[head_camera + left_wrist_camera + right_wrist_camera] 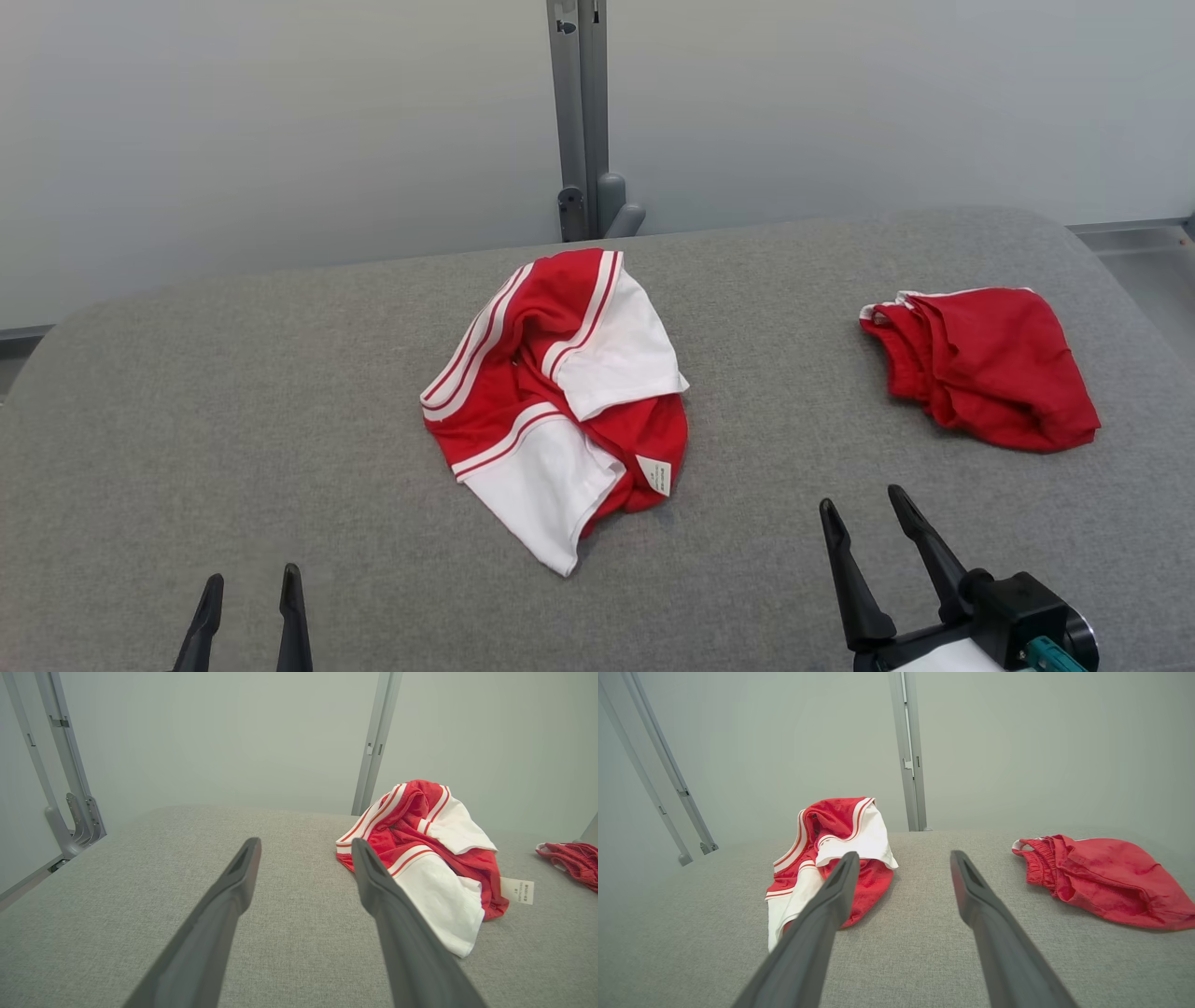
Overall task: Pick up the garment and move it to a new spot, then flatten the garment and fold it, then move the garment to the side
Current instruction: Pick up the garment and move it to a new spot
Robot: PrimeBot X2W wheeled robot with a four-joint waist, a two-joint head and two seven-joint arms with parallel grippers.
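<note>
On grey fabric tabletop before pale wall panels, crumpled red-and-white garment.

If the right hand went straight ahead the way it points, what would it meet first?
Likely no cloth: the right hand aims through the gap between the red-and-white garment and the plain red garment, toward the grey post beyond the table. Depth is unclear.

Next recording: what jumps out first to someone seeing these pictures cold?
A crumpled red and white garment in the middle of the grey table catches the eye first. An all-red garment lies bunched to its right, apart from it. The left gripper and right gripper hover open and empty nearer the robot.
</note>
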